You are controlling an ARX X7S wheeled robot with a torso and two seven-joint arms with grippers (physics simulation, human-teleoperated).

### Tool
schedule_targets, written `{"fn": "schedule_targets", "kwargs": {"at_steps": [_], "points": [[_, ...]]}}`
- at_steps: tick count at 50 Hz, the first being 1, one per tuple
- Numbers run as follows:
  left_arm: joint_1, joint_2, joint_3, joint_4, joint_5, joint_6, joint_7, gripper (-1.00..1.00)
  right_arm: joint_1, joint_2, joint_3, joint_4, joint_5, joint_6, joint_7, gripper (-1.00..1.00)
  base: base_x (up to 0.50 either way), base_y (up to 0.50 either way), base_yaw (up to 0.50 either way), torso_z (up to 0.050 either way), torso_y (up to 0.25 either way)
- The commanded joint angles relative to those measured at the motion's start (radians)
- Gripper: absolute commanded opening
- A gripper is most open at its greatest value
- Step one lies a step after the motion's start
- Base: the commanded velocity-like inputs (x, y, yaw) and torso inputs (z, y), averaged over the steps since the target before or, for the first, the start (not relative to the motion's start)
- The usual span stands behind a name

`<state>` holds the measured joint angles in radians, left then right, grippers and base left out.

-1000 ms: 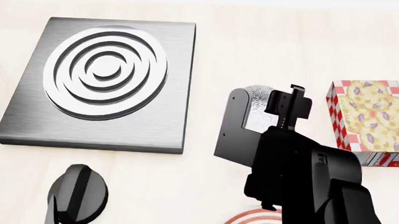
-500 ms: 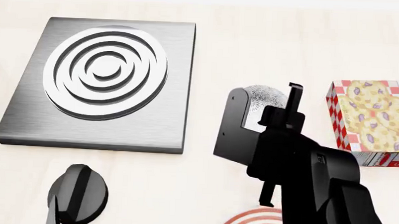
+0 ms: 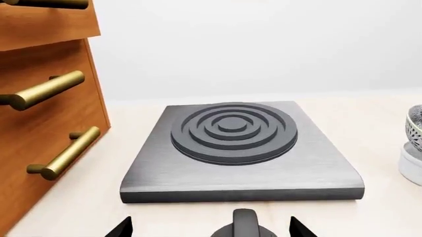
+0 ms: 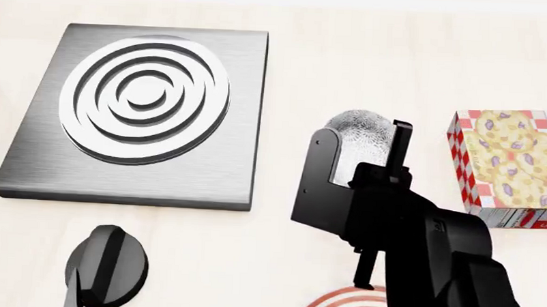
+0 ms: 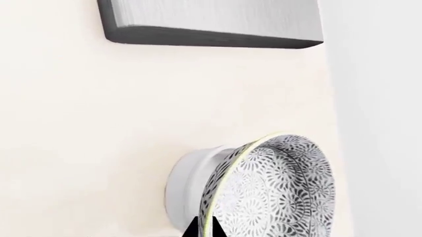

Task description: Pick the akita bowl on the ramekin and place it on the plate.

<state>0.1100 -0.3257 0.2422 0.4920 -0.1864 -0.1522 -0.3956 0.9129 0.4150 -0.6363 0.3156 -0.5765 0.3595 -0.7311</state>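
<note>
The grey-speckled akita bowl (image 4: 361, 135) sits on the white ramekin (image 5: 188, 185), which the right arm hides in the head view. The right wrist view shows the bowl (image 5: 280, 190) resting in the ramekin's mouth. My right gripper (image 5: 201, 228) is at the bowl's near rim, its dark fingertips pressed together with the rim between them. A red-ringed edge of the plate (image 4: 336, 304) shows at the bottom, under the right arm. My left gripper (image 3: 211, 228) stands open near the hob, its fingertips (image 3: 122, 228) far apart, with a dark knob (image 3: 244, 223) between them.
A grey hob slab (image 4: 209, 172) with concentric rings lies at the left. A cookie box (image 4: 510, 165) stands to the bowl's right. The dark knob (image 4: 108, 265) sits in front of the hob. A wooden drawer unit (image 3: 39, 133) with brass handles flanks the left arm.
My right gripper has drawn back and lowered onto the bowl's near rim, so more of the bowl shows above it. The left arm, hob and box have not moved.
</note>
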Motion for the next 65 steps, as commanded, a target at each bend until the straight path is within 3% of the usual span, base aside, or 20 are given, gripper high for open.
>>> {"fn": "schedule_targets", "kwargs": {"at_steps": [1,13,21,29,65], "points": [[0.0,-0.002,0.001,0.001,-0.003,0.0,-0.004,1.0,0.004,0.015,0.009,-0.055,-0.009,0.007,-0.012,-1.0,0.0,0.0,0.0,0.0,0.0],[-0.004,-0.005,0.001,0.002,-0.011,0.0,-0.005,1.0,0.044,0.053,0.015,-0.195,-0.036,0.059,-0.092,-1.0,0.0,0.0,0.0,0.0,0.0],[-0.003,-0.007,0.002,0.008,-0.016,-0.001,-0.007,1.0,-0.009,0.134,-0.011,-0.448,-0.083,0.208,-0.312,-1.0,0.0,0.0,0.0,0.0,0.0],[-0.003,-0.01,0.001,0.011,-0.017,-0.002,-0.012,1.0,-0.114,0.206,-0.028,-0.644,-0.117,0.259,-0.381,-1.0,0.0,0.0,0.0,0.0,0.0],[-0.004,-0.018,0.011,0.009,-0.019,0.004,-0.023,1.0,-0.526,0.436,0.027,-1.158,-0.21,0.465,-0.44,-1.0,0.0,0.0,0.0,0.0,0.0]]}}
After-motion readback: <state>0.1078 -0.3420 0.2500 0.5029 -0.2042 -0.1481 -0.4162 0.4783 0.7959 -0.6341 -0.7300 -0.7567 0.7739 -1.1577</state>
